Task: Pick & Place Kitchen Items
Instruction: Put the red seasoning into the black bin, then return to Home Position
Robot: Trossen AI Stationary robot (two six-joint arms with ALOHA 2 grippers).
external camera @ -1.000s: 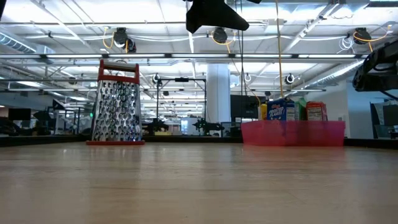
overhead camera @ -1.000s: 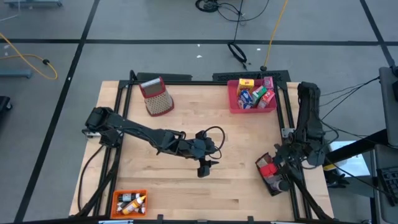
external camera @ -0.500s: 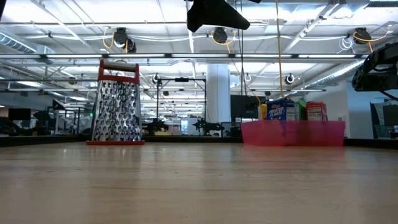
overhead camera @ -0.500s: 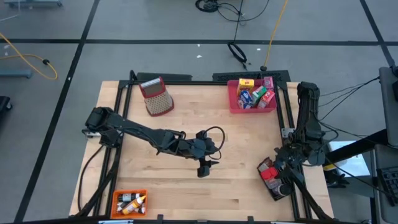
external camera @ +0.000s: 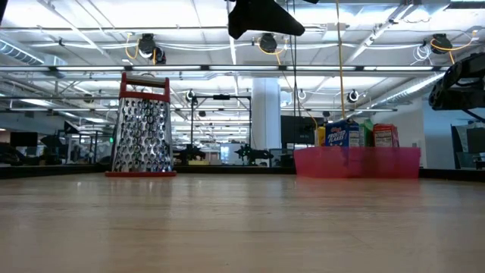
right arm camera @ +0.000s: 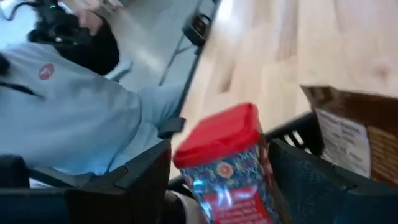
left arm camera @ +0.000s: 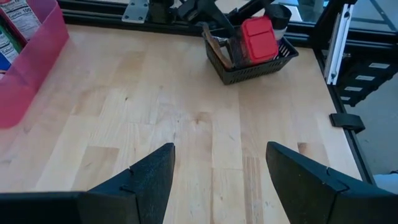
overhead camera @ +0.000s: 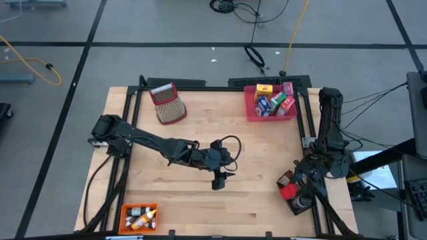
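Observation:
A black basket point(overhead camera: 297, 193) stands at the table's right edge, also seen in the left wrist view point(left arm camera: 252, 62). In it a red-lidded container point(right arm camera: 227, 155) stands tilted beside a brown box point(right arm camera: 351, 134). My right gripper point(right arm camera: 221, 180) hovers over the basket, open, one finger on each side of the container. My left gripper point(left arm camera: 217, 177) hangs open above the table's middle point(overhead camera: 219, 181), holding nothing. More kitchen items, blue, green and red packets and a yellow box point(overhead camera: 272, 100), stand in the pink tray point(overhead camera: 250, 110) at the far right. My right gripper's fingers point(right arm camera: 140, 180) stand close on either side of the red-lidded container's lid end point(right arm camera: 186, 149), slanting down into the basket. Whether they touch it I cannot tell. The container rests in the basket.
A red-topped grater point(overhead camera: 168, 103) stands at the far left. An orange tray point(overhead camera: 127, 208) with small bottles sits at the near left corner. A person in a grey shirt point(right arm camera: 68, 106) is beyond the table's near edge. Bare wood lies between the arms.
The red-lidded container under my right gripper has shifted a little toward the table's near edge, down into the black basket. My left arm has kept still.

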